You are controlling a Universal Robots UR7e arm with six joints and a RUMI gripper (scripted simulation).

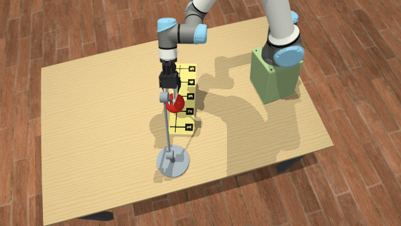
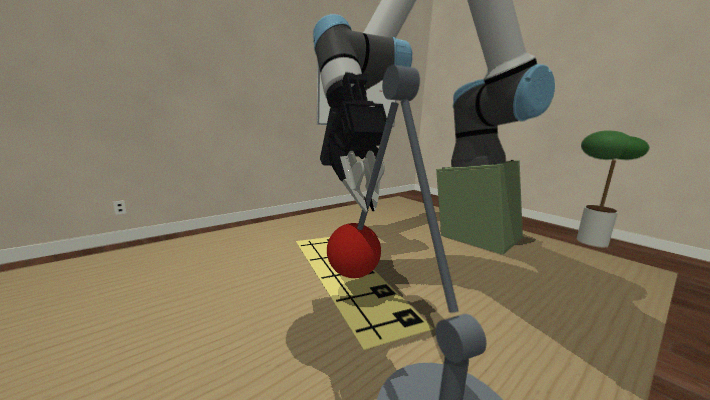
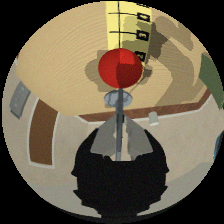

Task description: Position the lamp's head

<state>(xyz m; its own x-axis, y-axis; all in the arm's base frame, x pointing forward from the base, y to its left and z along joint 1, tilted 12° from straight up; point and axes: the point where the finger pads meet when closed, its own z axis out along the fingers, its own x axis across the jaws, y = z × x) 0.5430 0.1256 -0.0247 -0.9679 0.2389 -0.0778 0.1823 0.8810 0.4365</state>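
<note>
Gripper (image 2: 369,202) clamped on thin lamp rod (image 2: 378,157) just above red head (image 2: 353,250), so reach can be set. Head held clear of worktop (image 1: 99,118), over strip (image 1: 184,124) between marks 2 and 3.

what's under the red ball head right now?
Under the red ball lamp head: yellow numbered strip, around marks 2 and 3. Its shadow falls there. The long line beneath is partly covered.

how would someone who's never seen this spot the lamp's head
On the wooden bench, find the yellow strip of numbered marks. Just above it hangs the lamp's head, on a thin grey rod gripped by the claw. It is the only red ball there.
</note>
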